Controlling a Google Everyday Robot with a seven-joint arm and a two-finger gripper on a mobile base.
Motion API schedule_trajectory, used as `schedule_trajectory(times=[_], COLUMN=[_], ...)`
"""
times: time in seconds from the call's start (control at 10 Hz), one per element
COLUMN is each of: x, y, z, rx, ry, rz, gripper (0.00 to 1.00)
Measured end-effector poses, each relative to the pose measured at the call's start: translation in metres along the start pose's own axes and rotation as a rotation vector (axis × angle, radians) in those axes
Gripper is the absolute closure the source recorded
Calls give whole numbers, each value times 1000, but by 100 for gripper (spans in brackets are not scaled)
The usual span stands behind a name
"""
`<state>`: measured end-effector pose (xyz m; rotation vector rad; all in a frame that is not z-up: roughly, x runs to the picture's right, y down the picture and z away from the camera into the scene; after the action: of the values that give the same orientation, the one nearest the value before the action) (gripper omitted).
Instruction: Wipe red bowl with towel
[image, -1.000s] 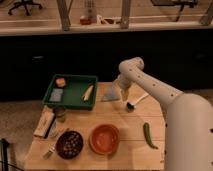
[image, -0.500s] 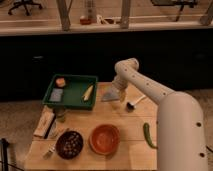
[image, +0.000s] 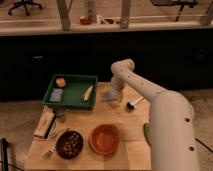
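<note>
The red bowl (image: 105, 138) sits empty at the front middle of the wooden table (image: 127, 122). My gripper (image: 111, 95) hangs at the end of the white arm (image: 145, 92), low over the table's back middle, just right of the green tray (image: 72, 100). It is well behind the red bowl. A pale grey shape sits at the gripper's tip; I cannot tell whether it is a towel or part of the gripper. A blue-grey folded piece (image: 56, 95) lies in the tray.
The tray also holds an orange item (image: 60, 82) and a yellowish item (image: 88, 92). A dark bowl (image: 69, 144), a fork (image: 50, 150), a jar (image: 60, 115) and a packet (image: 44, 122) stand front left. A metal scoop (image: 133, 103) lies right of the gripper.
The arm has shifted slightly left and the gripper has moved a little toward the tray's right edge. The objects on the table have not moved.
</note>
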<state>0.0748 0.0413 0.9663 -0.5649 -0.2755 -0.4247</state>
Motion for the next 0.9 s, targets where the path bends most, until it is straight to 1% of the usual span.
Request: schedule_trajectory(times=[0.3, 0.4, 0.5, 0.6, 0.7, 0.8, 0.9], x=[-1, -4, -5, -6, -5, -5, -5], y=[-1, -4, -3, -2, 0, 4, 6], z=[9, 11, 14, 19, 21, 24, 25], rx=[-26, -29, -35, -40, -46, -55, -55], ry=[-7, -12, -18, -28, -33, -42, -49], rz=[-12, -20, -22, -21, -19, -17, -13], gripper=[20, 22, 27, 38, 47, 60, 68])
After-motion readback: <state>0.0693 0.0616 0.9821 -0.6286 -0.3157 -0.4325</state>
